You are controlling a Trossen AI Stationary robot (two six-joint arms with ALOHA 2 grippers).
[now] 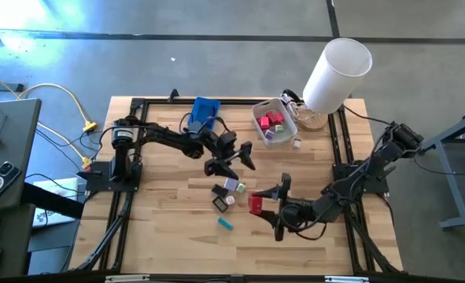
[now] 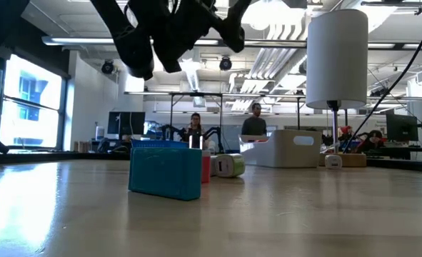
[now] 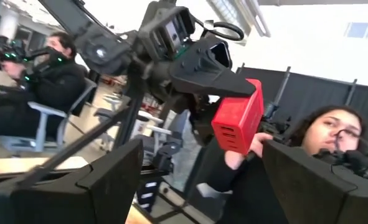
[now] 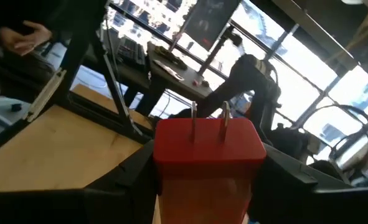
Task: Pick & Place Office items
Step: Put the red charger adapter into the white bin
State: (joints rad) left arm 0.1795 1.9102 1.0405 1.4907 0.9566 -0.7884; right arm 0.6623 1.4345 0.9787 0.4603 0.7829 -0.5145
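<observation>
The right gripper [image 1: 265,206] pinches the red plug block [image 1: 256,204], prongs pointing up, well short of the white bin [image 1: 289,126]; the left gripper [image 1: 234,161], fingers spread and empty, hangs nearer that bin
</observation>
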